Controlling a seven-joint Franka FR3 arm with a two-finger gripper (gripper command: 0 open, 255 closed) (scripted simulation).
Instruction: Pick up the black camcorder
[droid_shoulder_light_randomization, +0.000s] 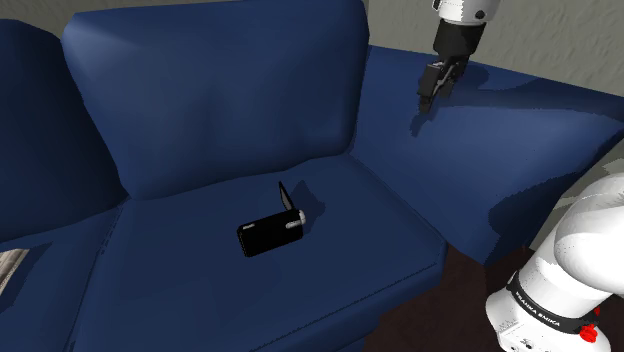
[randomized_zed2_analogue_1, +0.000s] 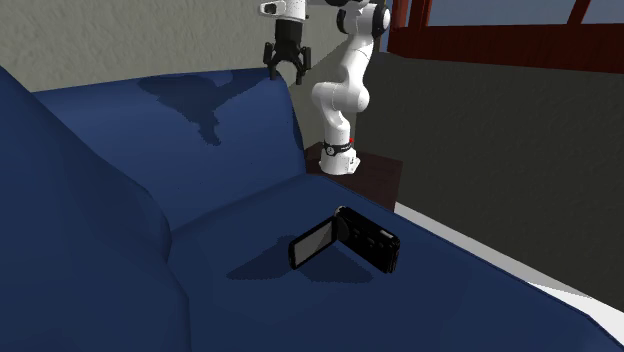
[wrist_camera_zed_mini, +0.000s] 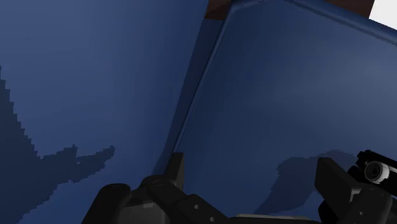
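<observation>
Shoulder view: your black camcorder (droid_shoulder_light_randomization: 268, 233), a small boxy body with its flip-out screen swung open, lies on the dark blue sofa seat cushion (droid_shoulder_light_randomization: 180, 295), well apart from the all-black two-finger gripper (droid_shoulder_light_randomization: 428, 98).

You find the camcorder near the middle of that seat cushion, in front of the plump blue back cushion (droid_shoulder_light_randomization: 220, 100), casting a soft shadow on the fabric. From the second exterior view its open screen (randomized_zed2_analogue_1: 313, 243) stands out to one side of the body. Your gripper hangs above the sofa's broad blue armrest (droid_shoulder_light_randomization: 530, 130), not touching it, and its shadow falls on the armrest just below. The jaws stand spread apart with nothing between them. Beyond the armrest, the white arm (randomized_zed2_analogue_1: 345, 95) rises from its dark brown box stand (randomized_zed2_analogue_1: 378, 178).
</observation>
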